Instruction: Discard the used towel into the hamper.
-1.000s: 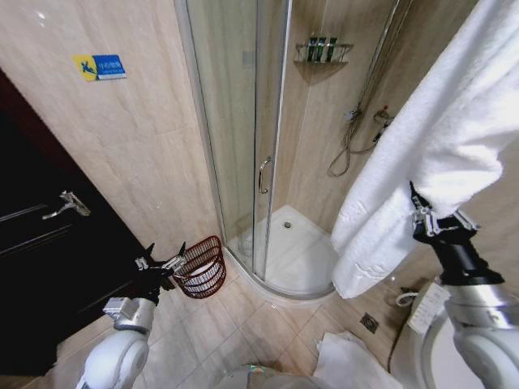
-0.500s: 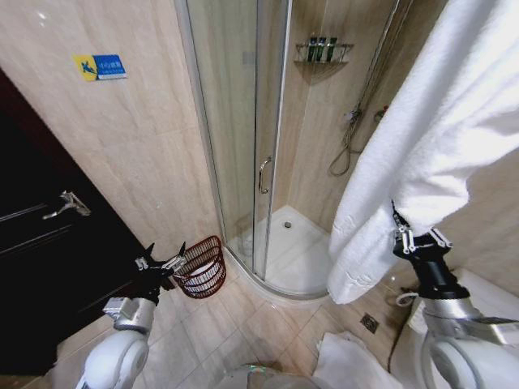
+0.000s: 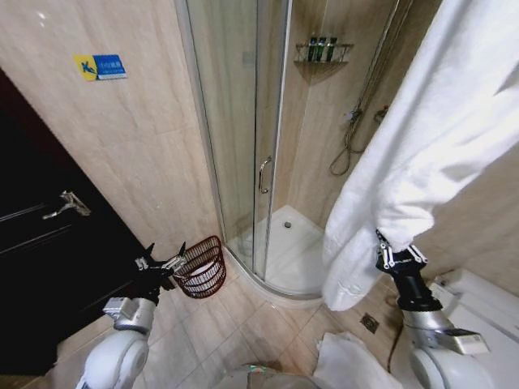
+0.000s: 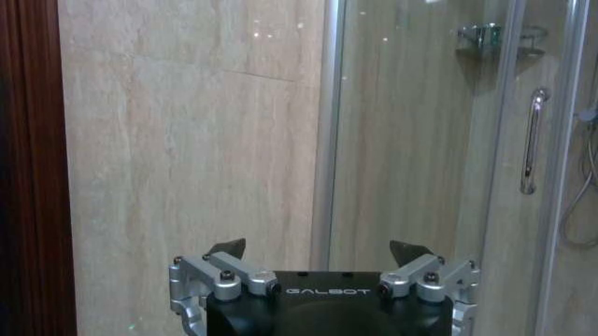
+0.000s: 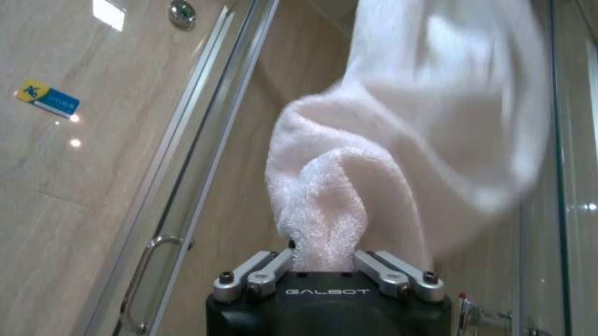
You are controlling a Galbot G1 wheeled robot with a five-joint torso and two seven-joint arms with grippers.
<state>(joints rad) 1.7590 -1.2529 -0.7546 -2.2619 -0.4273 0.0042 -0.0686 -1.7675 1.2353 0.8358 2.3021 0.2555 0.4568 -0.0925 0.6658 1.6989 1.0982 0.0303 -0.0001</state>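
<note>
A large white towel [image 3: 422,146] hangs from the upper right of the head view down to my right gripper [image 3: 392,243], which is shut on a bunched fold of it. In the right wrist view the towel [image 5: 374,161] rises out from between the closed fingers [image 5: 323,266]. The hamper [image 3: 203,266], a reddish-brown open-weave basket, stands on the tiled floor by the shower's glass wall, at lower left. My left gripper [image 3: 165,258] is open, held well above the floor, about level with the shower door's handle; its spread fingertips [image 4: 229,247] face the beige wall.
A curved glass shower enclosure [image 3: 251,146] with a handle [image 3: 263,174] stands between hamper and towel. A dark door [image 3: 49,243] is at left. A white cloth [image 3: 345,361] lies on the floor near a drain [image 3: 369,322]. A white toilet [image 3: 478,300] sits at right.
My right gripper has moved down and to the left, pulling the towel's lower part with it. The left arm and the hamper have not moved.
</note>
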